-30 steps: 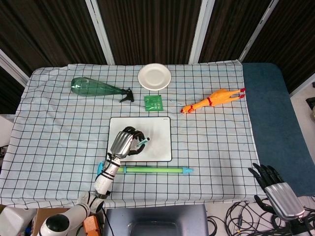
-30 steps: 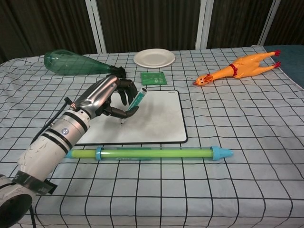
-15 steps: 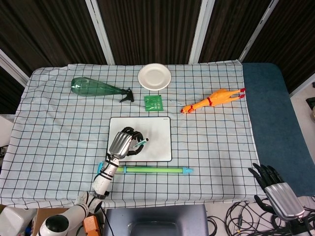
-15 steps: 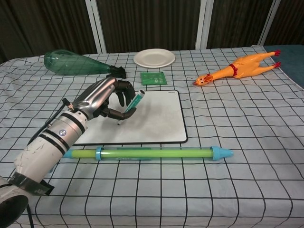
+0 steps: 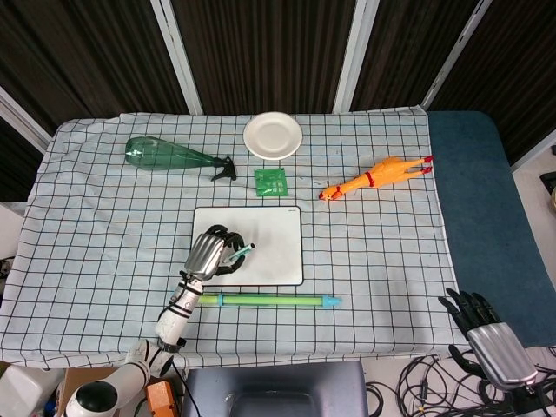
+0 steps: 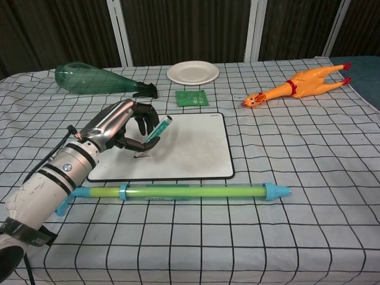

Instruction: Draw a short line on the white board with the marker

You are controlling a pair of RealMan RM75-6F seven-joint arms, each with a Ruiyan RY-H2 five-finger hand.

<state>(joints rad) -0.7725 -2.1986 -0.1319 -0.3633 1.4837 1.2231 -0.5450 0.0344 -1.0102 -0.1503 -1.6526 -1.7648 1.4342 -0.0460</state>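
The white board (image 5: 271, 236) (image 6: 190, 148) lies flat at the table's middle. My left hand (image 5: 209, 252) (image 6: 119, 127) hovers over the board's left part and grips a teal marker (image 5: 236, 254) (image 6: 153, 133), tilted, with its tip down at the board surface. A short dark mark (image 6: 141, 156) shows on the board just under the tip. My right hand (image 5: 485, 334) hangs off the table's near right corner, fingers spread, holding nothing; the chest view does not show it.
A green tube with blue ends (image 5: 265, 301) (image 6: 184, 192) lies just in front of the board. Behind it are a green packet (image 5: 271, 182), a white plate (image 5: 273, 135), a green bottle (image 5: 167, 156) on its side and an orange rubber chicken (image 5: 375, 178).
My left hand has dragged the marker leftward and toward me across the board; a short dark mark now shows beneath the tip. The right hand has not moved.
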